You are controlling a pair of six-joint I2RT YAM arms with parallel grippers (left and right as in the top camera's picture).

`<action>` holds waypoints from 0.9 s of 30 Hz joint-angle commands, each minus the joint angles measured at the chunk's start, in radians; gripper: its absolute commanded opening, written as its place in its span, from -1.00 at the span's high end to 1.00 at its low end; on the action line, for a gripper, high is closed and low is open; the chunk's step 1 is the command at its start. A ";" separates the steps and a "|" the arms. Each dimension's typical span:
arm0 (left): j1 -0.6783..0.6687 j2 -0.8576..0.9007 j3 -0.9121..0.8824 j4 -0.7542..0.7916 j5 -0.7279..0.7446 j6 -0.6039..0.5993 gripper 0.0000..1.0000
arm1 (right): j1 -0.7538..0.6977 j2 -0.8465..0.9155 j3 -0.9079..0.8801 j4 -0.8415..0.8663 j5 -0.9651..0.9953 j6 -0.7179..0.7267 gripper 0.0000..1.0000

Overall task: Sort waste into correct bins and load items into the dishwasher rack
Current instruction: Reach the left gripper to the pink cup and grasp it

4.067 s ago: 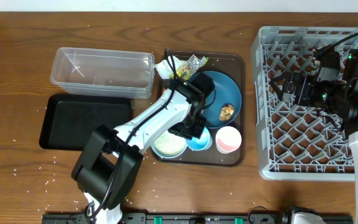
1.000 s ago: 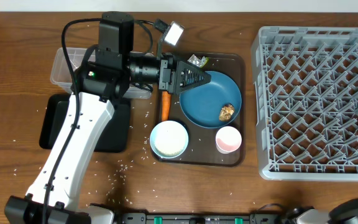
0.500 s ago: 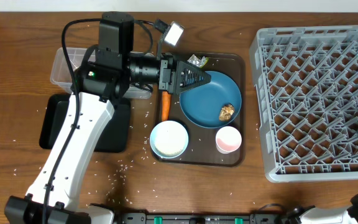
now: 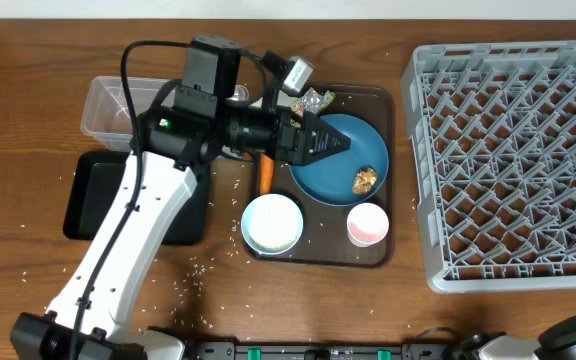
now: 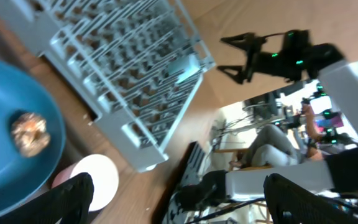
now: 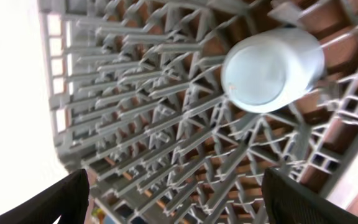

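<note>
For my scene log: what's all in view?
dishwasher rack: one, grey, right
light-blue cup: one, in rack
serving tray: one, brown, centre
plate: one, dark-blue, on serving tray
food lump: one, brown, on plate
bowl: one, white, tray front
pink cup: one, tray front
carrot: one, orange, tray left
foil wrapper: one, green-silver, tray back
clear tub: one, back left
black tray: one, left
rice grains: many, white, scattered
left gripper: open, over plate
right gripper: open, beside rack
</note>
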State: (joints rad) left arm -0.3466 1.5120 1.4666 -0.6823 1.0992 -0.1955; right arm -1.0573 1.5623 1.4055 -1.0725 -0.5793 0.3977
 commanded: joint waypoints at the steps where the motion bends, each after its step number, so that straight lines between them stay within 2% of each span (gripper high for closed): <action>1: -0.030 -0.002 0.010 -0.060 -0.174 0.077 -0.76 | 0.030 -0.031 0.014 0.003 -0.180 -0.128 -0.63; 4: -0.101 -0.002 0.010 -0.134 -0.380 0.130 -0.76 | 0.059 -0.091 0.014 0.006 -0.274 -0.182 -0.64; 8: -0.232 0.011 0.009 -0.193 -0.702 0.162 -0.76 | 0.119 -0.200 0.014 0.006 -0.251 -0.201 -0.69; 10: -0.285 0.032 0.007 -0.216 -0.808 0.162 -0.65 | 0.150 -0.248 0.014 0.006 -0.225 -0.192 -0.72; 11: -0.311 0.049 0.006 -0.228 -0.832 0.162 -0.55 | 0.163 -0.266 0.014 0.005 -0.217 -0.184 -0.74; 18: -0.412 0.210 -0.006 -0.229 -0.831 0.138 -0.23 | 0.247 -0.323 0.014 -0.010 -0.194 -0.174 -0.78; 25: -0.471 0.347 -0.006 -0.199 -0.832 0.104 -0.06 | 0.260 -0.320 0.013 -0.026 -0.160 -0.174 -0.79; 27: -0.478 0.378 -0.006 -0.199 -0.832 0.103 0.10 | 0.260 -0.320 0.013 -0.029 -0.157 -0.174 -0.79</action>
State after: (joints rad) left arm -0.8165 1.8610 1.4662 -0.8814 0.2836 -0.0822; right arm -0.8062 1.2411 1.4086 -1.0977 -0.7490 0.2363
